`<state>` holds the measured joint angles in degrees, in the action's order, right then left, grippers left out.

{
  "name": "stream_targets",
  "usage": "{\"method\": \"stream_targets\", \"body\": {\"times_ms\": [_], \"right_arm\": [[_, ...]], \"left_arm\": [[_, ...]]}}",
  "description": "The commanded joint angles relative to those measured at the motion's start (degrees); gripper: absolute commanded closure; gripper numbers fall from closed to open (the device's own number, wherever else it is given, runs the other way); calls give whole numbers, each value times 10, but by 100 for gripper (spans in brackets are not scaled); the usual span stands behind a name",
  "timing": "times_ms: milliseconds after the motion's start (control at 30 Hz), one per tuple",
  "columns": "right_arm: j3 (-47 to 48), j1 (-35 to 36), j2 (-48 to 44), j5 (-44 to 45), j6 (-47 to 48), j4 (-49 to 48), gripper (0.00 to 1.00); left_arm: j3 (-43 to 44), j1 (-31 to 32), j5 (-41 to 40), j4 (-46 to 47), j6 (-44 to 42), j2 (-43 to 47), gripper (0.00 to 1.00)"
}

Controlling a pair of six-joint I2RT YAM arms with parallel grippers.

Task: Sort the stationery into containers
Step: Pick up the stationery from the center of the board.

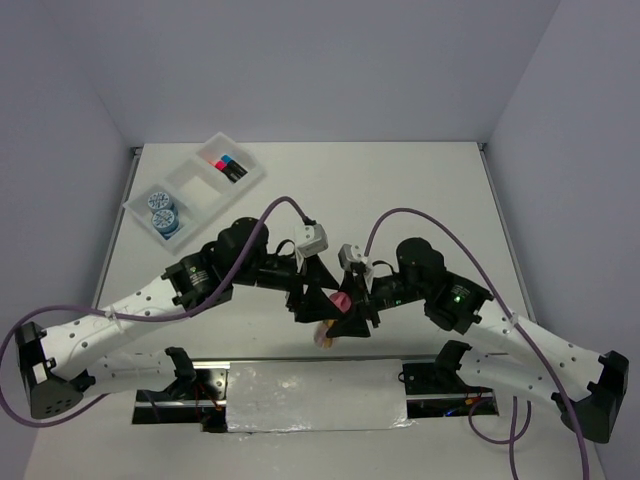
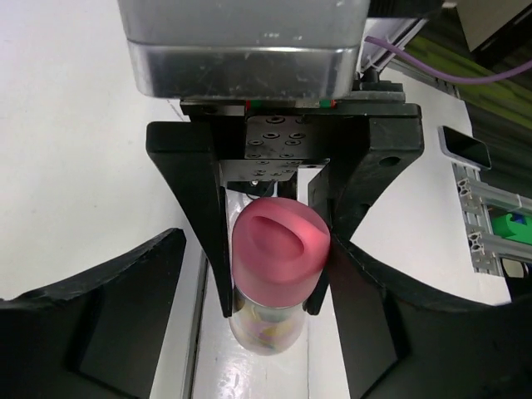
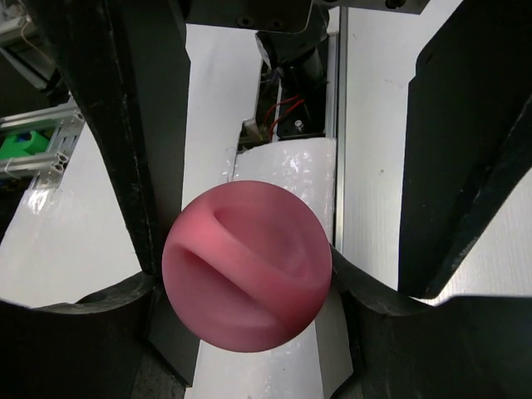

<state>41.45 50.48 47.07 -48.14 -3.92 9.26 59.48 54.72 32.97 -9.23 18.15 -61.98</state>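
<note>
Over the table's (image 1: 420,190) near edge, midway along: right gripper (image 2: 270,309) was clamped tight on the pink-capped bottle (image 2: 278,253), just below its cap. Left gripper (image 1: 308,300) straddled the bottle, jaws wide, not touching it

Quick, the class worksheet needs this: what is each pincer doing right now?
Left pincer: open, fingers either side of the small clear pink-capped bottle.
Right pincer: closed on that bottle.
</note>
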Motion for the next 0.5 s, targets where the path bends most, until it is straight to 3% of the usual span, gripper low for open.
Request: {"method": "stream_targets", "body": {"times_ms": [0,133,467], "right_arm": [[35,0,-18,-4,7,-20,92],[33,0,-21,-6,14,-16,92],[42,1,-22,-14,7,-42,92]], "left_arm": [[17,13,-47,-2,-18,-9,19],[20,14,-106,-18,-21,3,11],[-2,14,-43,32,8,0,12]]}}
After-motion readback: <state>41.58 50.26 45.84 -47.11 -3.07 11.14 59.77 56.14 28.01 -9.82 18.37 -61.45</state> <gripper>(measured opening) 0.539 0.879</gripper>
